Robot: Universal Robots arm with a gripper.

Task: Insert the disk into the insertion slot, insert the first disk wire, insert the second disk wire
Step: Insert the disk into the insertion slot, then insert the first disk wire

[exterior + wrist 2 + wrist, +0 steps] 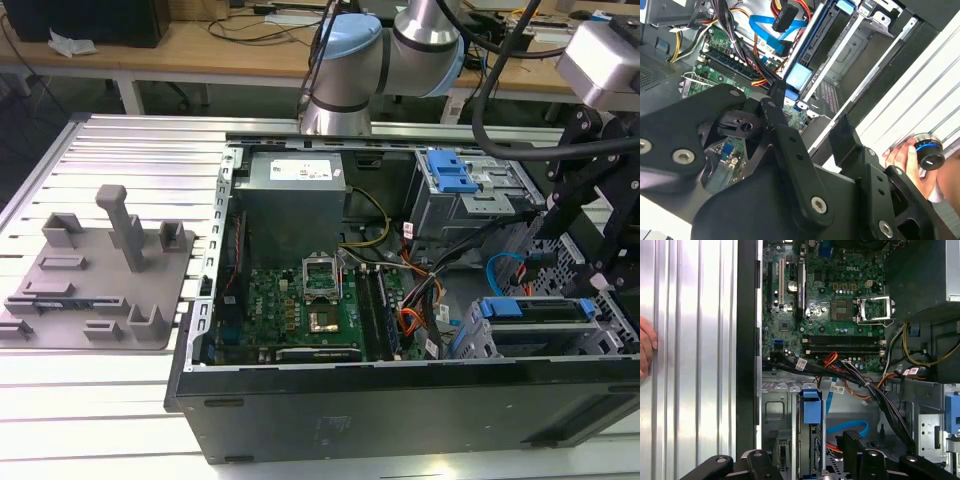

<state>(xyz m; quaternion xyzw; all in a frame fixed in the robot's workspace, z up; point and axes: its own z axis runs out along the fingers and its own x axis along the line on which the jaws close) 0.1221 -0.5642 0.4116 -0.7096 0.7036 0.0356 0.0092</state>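
Jaws (811, 112) stood open, and nothing was between them: board and case wall showed through the gap in the second wrist view. They hung above the open case (350, 400), over the corner on the exterior view's right nearest that camera. Right below them was the disk (535, 308), blue carrier and all, lying in the slot (470, 345). Its long axis ran along the case's near wall, and by my read it was seated, with the carrier tab (811, 406) out toward the board (840, 315). So the disk step looked done.

Now the wires, and that was the relation that mattered. The first wire (500, 270) looped just beside the disk, on the side toward the taller bay (440, 215) with the blue latch (450, 172). That put it off to the exterior view's left of the jaws, between them and the board. The second wire (792, 6), red and black, came down close by it to a dark plug (782, 21). Both wires looked loose to me, not in the disk, though the disk's sockets were hidden. An orange cable (410, 322) lay nearer the board, apart from both.

Outward, the case held the power supply (290, 195) at its far wall. It sat on the ribbed worktop (130, 150), with a grey fixture plate (100, 300) toward the edge on the exterior view's left. A person's hand (902, 152) rested at the worktop's edge beside the case, by a round black knob (930, 156).
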